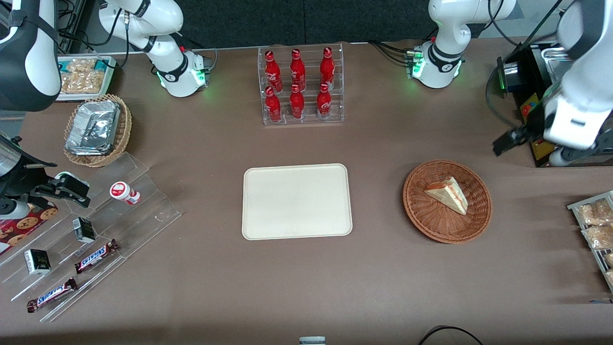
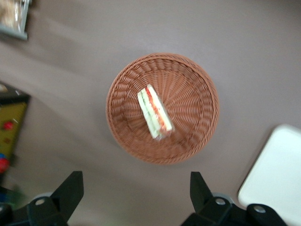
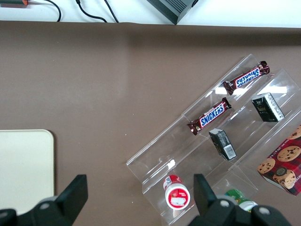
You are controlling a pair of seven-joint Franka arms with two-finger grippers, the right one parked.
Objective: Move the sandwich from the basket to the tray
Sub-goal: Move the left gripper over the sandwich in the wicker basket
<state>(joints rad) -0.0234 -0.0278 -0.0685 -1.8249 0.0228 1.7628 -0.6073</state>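
Observation:
The sandwich (image 1: pixel 448 194), a pale bread wedge with red and green filling, lies in the round reddish-brown basket (image 1: pixel 431 221). The cream tray (image 1: pixel 297 201) lies flat beside the basket, toward the parked arm's end. My left gripper (image 1: pixel 505 143) hangs high over the table, farther from the front camera than the basket and a little toward the working arm's end. In the left wrist view the gripper (image 2: pixel 135 181) is open and empty, its fingers (image 2: pixel 70 186) spread wide, with the sandwich (image 2: pixel 154 112), the basket (image 2: pixel 193 103) and a corner of the tray (image 2: pixel 277 174) below it.
A clear rack of red bottles (image 1: pixel 301 86) stands farther from the front camera than the tray. A black machine (image 1: pixel 534 96) and snack packs (image 1: pixel 594 225) sit at the working arm's end. A tan basket of foil packets (image 1: pixel 98 129) and stepped racks with snack bars (image 1: pixel 86 239) are at the parked arm's end.

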